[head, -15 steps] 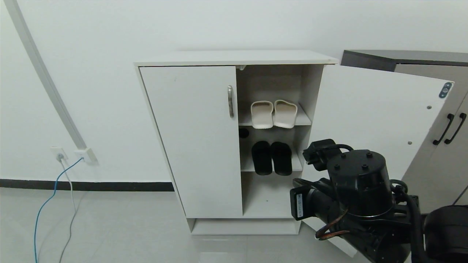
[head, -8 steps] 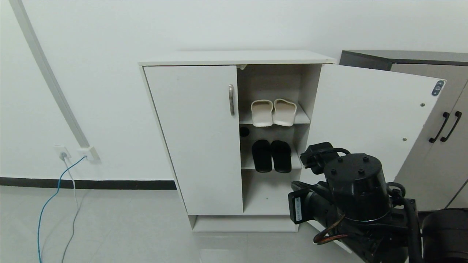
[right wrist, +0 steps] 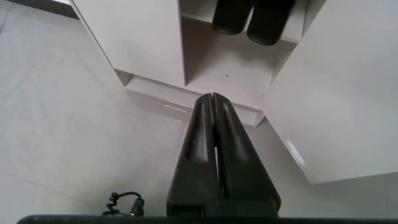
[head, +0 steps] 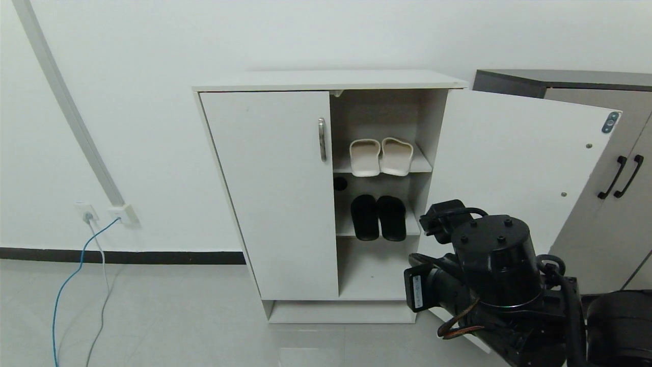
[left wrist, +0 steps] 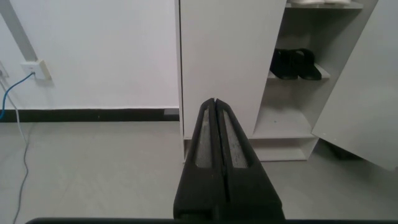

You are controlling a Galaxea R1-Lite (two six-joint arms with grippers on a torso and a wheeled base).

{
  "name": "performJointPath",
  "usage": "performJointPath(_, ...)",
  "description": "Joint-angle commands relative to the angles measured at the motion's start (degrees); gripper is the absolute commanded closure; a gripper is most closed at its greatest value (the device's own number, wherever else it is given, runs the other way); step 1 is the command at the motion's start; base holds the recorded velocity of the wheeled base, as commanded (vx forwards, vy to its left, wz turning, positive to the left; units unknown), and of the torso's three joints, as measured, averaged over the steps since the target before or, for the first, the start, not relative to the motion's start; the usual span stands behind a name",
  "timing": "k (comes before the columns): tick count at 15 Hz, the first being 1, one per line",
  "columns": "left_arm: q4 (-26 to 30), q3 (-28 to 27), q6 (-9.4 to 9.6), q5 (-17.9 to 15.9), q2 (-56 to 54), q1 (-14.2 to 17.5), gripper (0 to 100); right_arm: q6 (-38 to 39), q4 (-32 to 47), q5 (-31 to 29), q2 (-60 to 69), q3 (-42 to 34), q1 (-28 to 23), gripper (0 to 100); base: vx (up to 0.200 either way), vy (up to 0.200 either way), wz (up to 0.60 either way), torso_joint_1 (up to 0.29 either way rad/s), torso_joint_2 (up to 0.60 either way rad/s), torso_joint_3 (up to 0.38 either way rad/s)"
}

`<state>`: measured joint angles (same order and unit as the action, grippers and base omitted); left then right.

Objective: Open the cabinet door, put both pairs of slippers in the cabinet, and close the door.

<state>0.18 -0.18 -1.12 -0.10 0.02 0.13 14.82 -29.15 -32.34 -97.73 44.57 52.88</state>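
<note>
Door: the flat white right-hand cabinet door (head: 509,168) is swung wide open, its free edge out toward the robot's right.
Closing it: I'd guess you push on the outer face near the free edge, not by the hinge, and ease off at the end.
Slippers: the cream rubber slippers (head: 381,157) are on the upper shelf and the black rubber slippers (head: 378,217) on the shelf below. Both look tucked clear of the swing.
Cabinet: the white laminate cabinet (head: 326,80) has its left door (head: 270,193) shut.
Grippers: the black right gripper (right wrist: 213,98) is pinched closed and empty, low before the cabinet's base on the door's inner side. The left gripper (left wrist: 215,102) is also closed and empty, facing the left door.
</note>
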Motion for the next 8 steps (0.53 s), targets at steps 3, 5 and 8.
performJointPath(3, -0.01, 0.01, -0.02, 0.01, 0.06, 0.04, 100, -0.15, -0.03, -0.09, -0.09, -0.01, 0.03, 100, 0.0, 0.0, 0.0, 0.0, 0.0, 0.0)
performJointPath(5, -0.01, 0.01, -0.02, 0.01, -0.02, 0.04, 100, -0.15, -0.03, -0.09, -0.09, -0.01, 0.03, 100, 0.0, 0.0, 0.0, 0.0, 0.0, 0.0)
performJointPath(8, -0.01, 0.01, -0.02, 0.01, 0.06, 0.04, 100, -0.23, -0.03, -0.09, -0.18, -0.1, 0.03, 100, 0.0, 0.0, 0.0, 0.004, -0.05, -0.061)
